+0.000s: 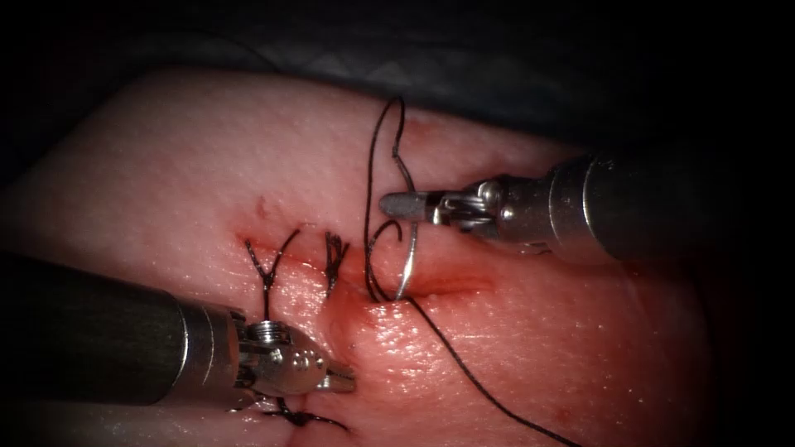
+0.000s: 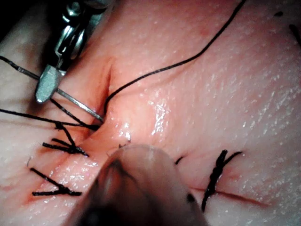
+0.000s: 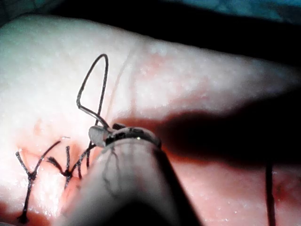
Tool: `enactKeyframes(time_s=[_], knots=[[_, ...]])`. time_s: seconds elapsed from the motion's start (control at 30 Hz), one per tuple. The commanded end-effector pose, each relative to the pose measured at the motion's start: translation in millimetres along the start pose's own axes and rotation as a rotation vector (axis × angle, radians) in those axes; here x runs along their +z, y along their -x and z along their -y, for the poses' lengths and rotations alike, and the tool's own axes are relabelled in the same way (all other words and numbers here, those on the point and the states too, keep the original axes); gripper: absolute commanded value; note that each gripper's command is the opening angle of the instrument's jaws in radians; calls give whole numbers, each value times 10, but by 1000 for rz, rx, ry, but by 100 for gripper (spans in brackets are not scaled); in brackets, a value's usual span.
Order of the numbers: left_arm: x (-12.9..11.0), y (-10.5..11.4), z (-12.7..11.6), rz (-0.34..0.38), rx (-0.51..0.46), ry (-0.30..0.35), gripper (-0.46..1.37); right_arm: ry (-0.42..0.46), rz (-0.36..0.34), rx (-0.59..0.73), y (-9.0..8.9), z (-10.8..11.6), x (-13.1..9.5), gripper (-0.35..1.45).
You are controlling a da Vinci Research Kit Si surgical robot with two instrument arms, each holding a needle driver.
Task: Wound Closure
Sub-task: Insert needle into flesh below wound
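Observation:
My right tool (image 1: 396,203) comes in from the right, its jaws shut on the curved needle (image 1: 411,248) on the upper part of its curve. The needle arcs down from there and its lower end is sunk in the tissue (image 1: 538,348) at the open cut (image 1: 447,285), just right of the finished stitches. In the left wrist view the same jaws (image 2: 46,89) grip the needle (image 2: 77,104) away from where it enters the tissue. Black thread (image 1: 385,141) loops above the jaws and trails off to the lower right. My left tool (image 1: 344,381) rests low on the tissue, jaws shut, holding nothing.
Two knotted stitches (image 1: 269,269) (image 1: 335,257) with cut ends close the cut's left part. Another knot (image 1: 302,416) lies beneath the left tool. Red fluid wets the cut's edges. A dark drape (image 1: 497,58) lies beyond the tissue's far edge.

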Motion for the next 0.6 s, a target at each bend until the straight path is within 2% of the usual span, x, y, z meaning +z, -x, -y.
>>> enactKeyframes(time_s=[0.03,0.4,0.47,0.6], knots=[[0,0,0,0,0,10,-35,6,5,3,2,1,-1,-35],[-3,0,6,-6,-4,15,-33,-8,47,43,25,3,-3,-35],[-6,1,10,-11,-3,18,-20,-9,50,59,32,2,-2,-35],[-11,2,15,-22,-3,20,-15,-14,59,72,38,2,-1,-35]])
